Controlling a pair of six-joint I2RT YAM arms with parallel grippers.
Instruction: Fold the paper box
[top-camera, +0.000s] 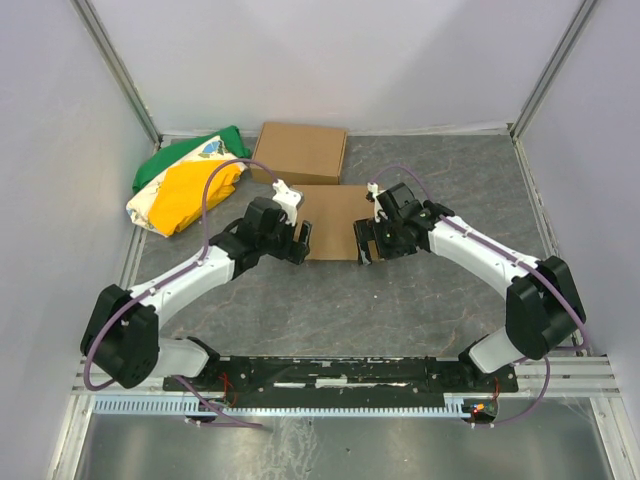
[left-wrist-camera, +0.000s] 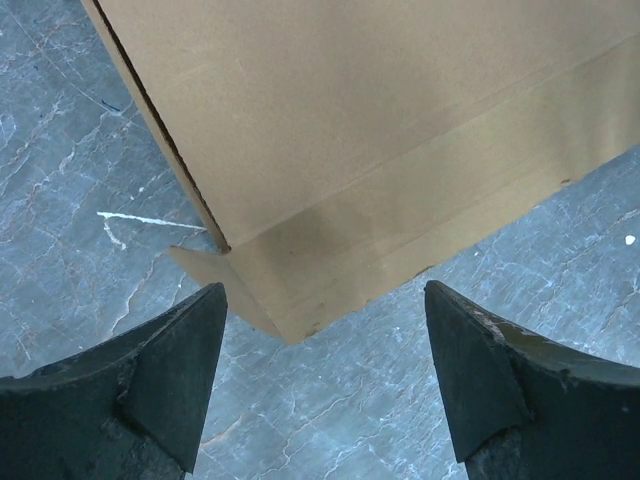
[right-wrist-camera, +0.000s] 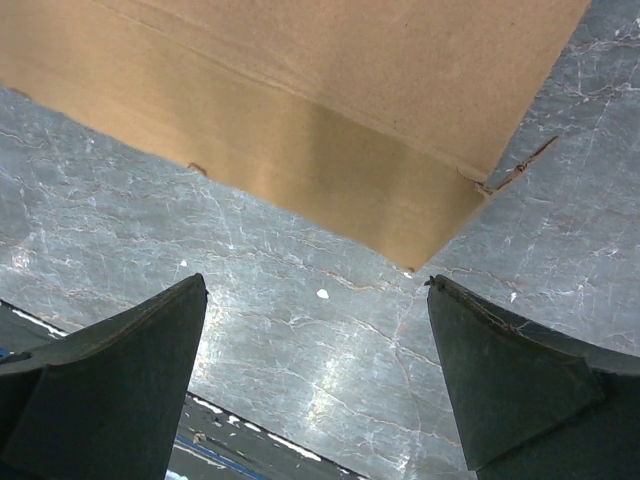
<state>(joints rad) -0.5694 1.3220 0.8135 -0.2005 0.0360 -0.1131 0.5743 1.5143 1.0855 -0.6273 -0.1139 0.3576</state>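
Grey, marble-veined worktop (top-camera: 400, 300), smooth and faintly glossy. We count two brown cardboard boxes, one soft bag and two tools. Our paper box (top-camera: 335, 215) lies at the middle of the worktop: matte, rectangular and shallow, with pressed crease lines and a small flap poking out at one near corner. Our left tool (top-camera: 302, 240) and right tool (top-camera: 363, 240) flank its near edge, jaws spread wide, gripping nothing. Just behind sits the second box (top-camera: 300, 152); the green, yellow and white bag (top-camera: 190, 185) lies crumpled far left.
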